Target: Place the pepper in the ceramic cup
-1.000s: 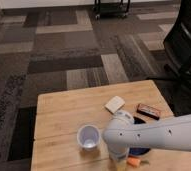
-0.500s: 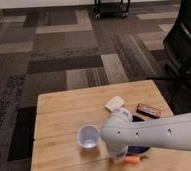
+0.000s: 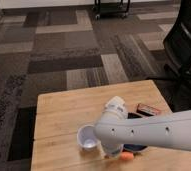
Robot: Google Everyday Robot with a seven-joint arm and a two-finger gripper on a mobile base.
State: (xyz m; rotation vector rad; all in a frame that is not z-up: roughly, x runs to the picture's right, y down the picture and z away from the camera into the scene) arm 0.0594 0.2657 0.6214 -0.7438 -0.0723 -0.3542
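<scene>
The white ceramic cup (image 3: 88, 137) stands upright near the front left of the wooden table (image 3: 64, 112). My white arm reaches in from the right across the table's front. The gripper (image 3: 113, 149) is at the arm's end, pointing down just right of the cup and well above the table top. A small orange piece of the pepper (image 3: 125, 156) shows right beneath the arm's end, next to the gripper. The rest of the pepper is hidden, and I cannot tell whether the gripper holds it.
A pale yellow block (image 3: 117, 105) lies behind the arm. A flat red-brown packet (image 3: 148, 109) lies at the right. A dark blue bowl (image 3: 135, 147) is mostly hidden under the arm. A black office chair (image 3: 189, 45) stands right of the table on patterned carpet.
The arm's end has shifted a little to the left, toward the cup. The orange pepper piece under it also shows further left. The cup has not moved.
</scene>
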